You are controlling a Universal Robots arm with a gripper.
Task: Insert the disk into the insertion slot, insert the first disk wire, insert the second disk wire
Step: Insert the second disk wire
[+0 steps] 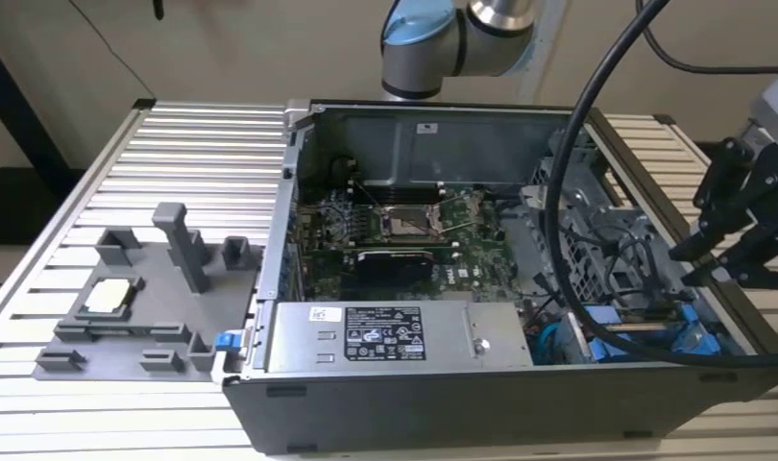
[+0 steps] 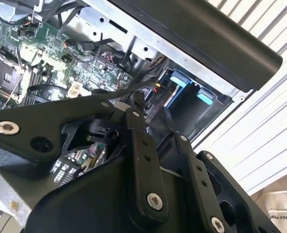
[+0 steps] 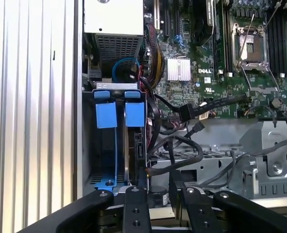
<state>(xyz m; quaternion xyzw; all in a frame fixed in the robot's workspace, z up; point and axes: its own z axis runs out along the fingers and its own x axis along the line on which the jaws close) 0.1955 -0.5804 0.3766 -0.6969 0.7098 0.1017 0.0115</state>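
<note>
Disk [image 3: 135, 116] seated in insertion slot [image 3: 88, 141]; claw [image 3: 158, 177] nr it, narrowly parted, empty.

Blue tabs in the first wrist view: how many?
2. One blue tab nearer the slatted table, the second blue tab beside it, nearer the motherboard. Others may be hidden.

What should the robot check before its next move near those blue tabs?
1. Computer case open: ok.
2. Gripper near the insertion slot: ok, it hangs right by it.
3. Disk fully in: cannot tell; its blue tab stands at the slot's mouth.
4. Disk wires plugged: not ok; a black connector looks loose over the board.
5. Thick black cable clear of the case: cannot tell; it crosses the open case.
</note>
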